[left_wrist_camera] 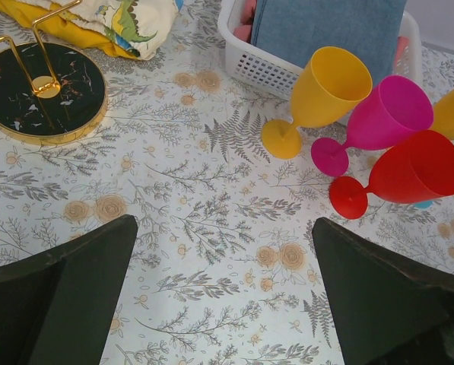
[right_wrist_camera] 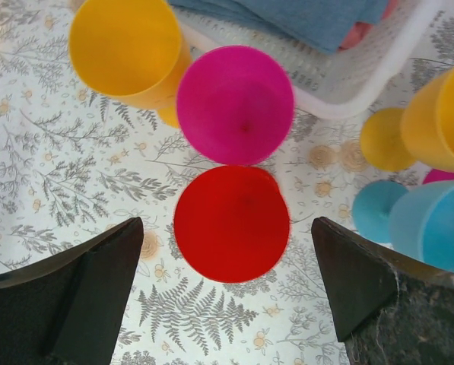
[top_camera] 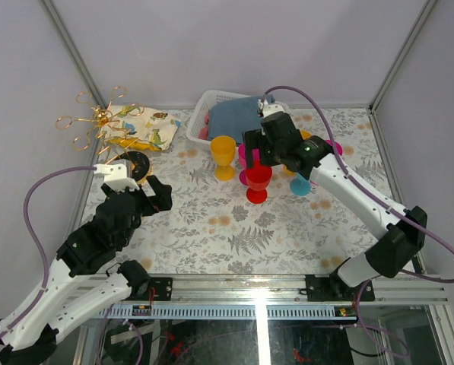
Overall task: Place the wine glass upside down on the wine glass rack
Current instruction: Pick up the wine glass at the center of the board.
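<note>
Several plastic wine glasses stand upright mid-table: a red one (top_camera: 258,182), a magenta one (top_camera: 244,157) and a yellow one (top_camera: 223,156). My right gripper (top_camera: 263,156) hovers open just above the red glass (right_wrist_camera: 230,223), whose rim lies between the fingers (right_wrist_camera: 82,296) and is not touched. The gold wire wine glass rack (top_camera: 97,118) stands at the far left on its round dark base (left_wrist_camera: 44,91). My left gripper (top_camera: 149,190) is open over bare tablecloth (left_wrist_camera: 225,228), near that base.
A white basket (top_camera: 205,103) with a blue cloth sits behind the glasses. A blue glass (right_wrist_camera: 432,220) and another yellow glass (right_wrist_camera: 439,114) stand right of the red one. A printed yellow cloth (top_camera: 147,129) lies beside the rack. Enclosure walls surround the table.
</note>
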